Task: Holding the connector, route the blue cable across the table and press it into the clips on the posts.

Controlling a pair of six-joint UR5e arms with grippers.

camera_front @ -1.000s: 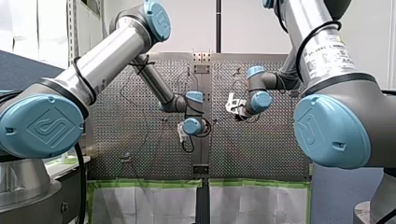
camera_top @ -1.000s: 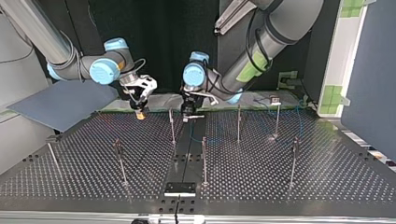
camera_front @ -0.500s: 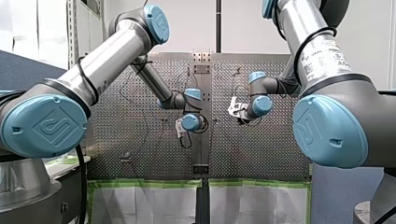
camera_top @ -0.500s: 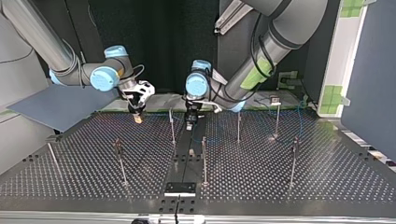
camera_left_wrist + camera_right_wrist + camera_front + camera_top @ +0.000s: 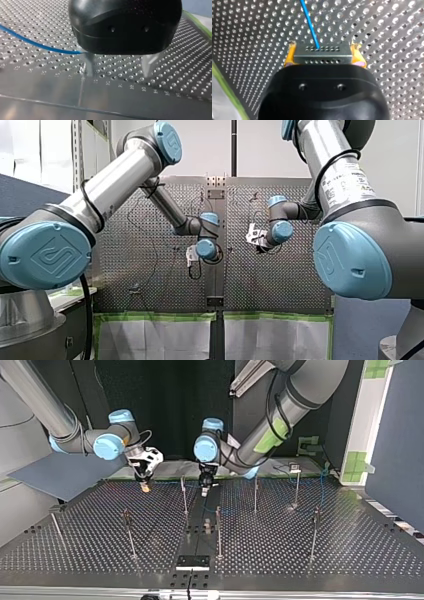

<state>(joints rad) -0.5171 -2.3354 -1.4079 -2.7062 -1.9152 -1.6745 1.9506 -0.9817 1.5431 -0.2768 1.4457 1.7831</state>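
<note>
Your right tool is gripping the metal connector between its yellow pads, and the blue cable is running out ahead of it over the perforated worktop. Your left tool is hanging just over the worktop with its metal fingers spread wide, gripping nothing. The cable is passing just beside one finger.

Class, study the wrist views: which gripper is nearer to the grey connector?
Right. My right gripper clamps the connector between its yellow pads; my left gripper hangs open over the table, apart from it.
</note>
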